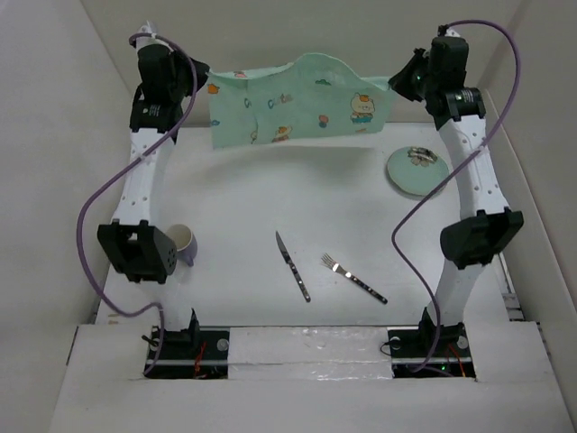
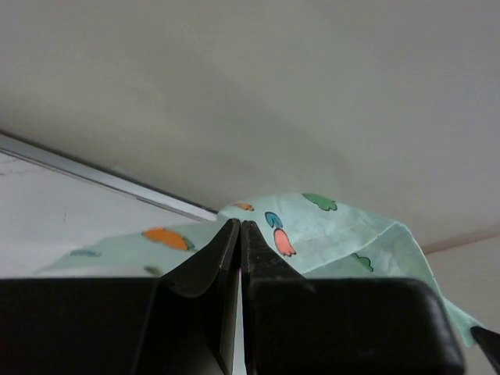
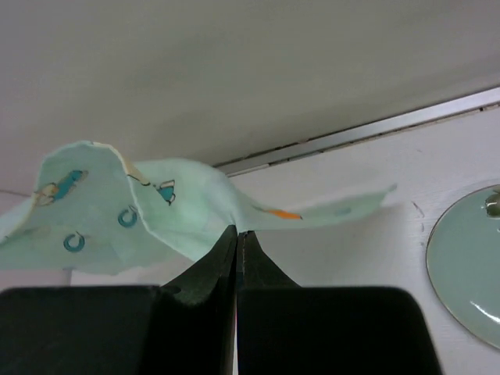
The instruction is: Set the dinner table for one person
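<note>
The mint-green cartoon-printed placemat (image 1: 297, 99) hangs stretched above the far side of the white dinner table (image 1: 243, 198). My left gripper (image 1: 200, 83) is shut on its left corner; in the left wrist view (image 2: 240, 224) the cloth (image 2: 328, 230) spreads beyond the closed fingertips. My right gripper (image 1: 397, 83) is shut on its right corner, which also shows in the right wrist view (image 3: 236, 231) with the cloth (image 3: 101, 211) draping left. A knife (image 1: 293, 266) and a fork (image 1: 353, 278) lie on the table at near centre.
A pale green plate (image 1: 417, 170) with a small metal object on it sits at the right, also in the right wrist view (image 3: 469, 266). A white cup (image 1: 183, 244) stands at the left by the left arm. White walls enclose the table.
</note>
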Controlling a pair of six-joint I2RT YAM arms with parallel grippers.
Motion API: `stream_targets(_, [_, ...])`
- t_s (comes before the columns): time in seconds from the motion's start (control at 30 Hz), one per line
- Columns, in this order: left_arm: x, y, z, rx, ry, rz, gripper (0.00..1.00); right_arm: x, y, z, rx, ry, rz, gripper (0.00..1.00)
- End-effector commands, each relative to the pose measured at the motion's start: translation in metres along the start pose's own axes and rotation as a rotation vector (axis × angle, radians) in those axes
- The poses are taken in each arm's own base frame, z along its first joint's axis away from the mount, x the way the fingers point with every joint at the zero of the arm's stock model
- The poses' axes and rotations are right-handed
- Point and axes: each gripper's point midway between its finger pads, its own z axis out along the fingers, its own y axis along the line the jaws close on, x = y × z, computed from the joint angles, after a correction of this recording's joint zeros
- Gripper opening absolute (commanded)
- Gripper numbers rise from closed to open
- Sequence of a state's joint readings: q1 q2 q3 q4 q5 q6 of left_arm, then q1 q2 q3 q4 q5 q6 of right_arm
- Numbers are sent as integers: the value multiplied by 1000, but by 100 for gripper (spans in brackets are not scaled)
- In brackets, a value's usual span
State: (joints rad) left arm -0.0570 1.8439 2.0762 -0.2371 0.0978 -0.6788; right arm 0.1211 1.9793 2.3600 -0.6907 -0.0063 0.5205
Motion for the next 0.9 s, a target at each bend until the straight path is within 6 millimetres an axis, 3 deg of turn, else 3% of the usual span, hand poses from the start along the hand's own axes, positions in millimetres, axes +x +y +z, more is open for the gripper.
stream_targets(0.0, [-42,-33,-62,117,-177,1,0,9,-5,-26,-47,1,16,0])
stream_targets(0.07, [-33,-15,-81,77,-184,-1,0,40,-27,-19,-21,59,17,0])
stream_targets(0.1, [-5,17,-73,31,-136,-16,0,82,-55,-16,27,152,28,0])
stream_targets(0.13, [1,38,-75,5,-125,-33,0,99,-61,-13,21,176,32,0])
stream_targets(0.17, [11,44,-84,24,-97,-54,0,118,-71,-12,19,221,44,0])
stream_targets(0.2, [44,78,-81,-28,-34,-73,0,150,-94,-11,57,290,67,0])
stream_targets(0.27, [65,106,-85,-75,7,-79,0,180,-105,-10,59,354,74,0])
stream_targets(0.3, [91,129,-85,-123,60,-83,0,192,-111,-11,72,384,80,0])
stream_targets(0.33, [103,139,-85,-139,89,-80,0,212,-126,-11,115,427,78,0])
stream_targets(0.43, [145,168,-86,-183,192,-87,0,234,-148,-12,177,462,60,0])
stream_targets(0.47, [167,187,-88,-224,242,-83,0,252,-159,-16,205,494,61,0])
stream_targets(0.63, [189,207,-96,-276,302,-69,0,274,-174,-29,240,532,59,0])
stream_targets(0.73, [210,223,-117,-322,357,-53,0,284,-181,-40,259,555,49,0])
stream_targets(0.87, [222,234,-132,-355,381,-39,0,295,-189,-54,271,577,57,0])
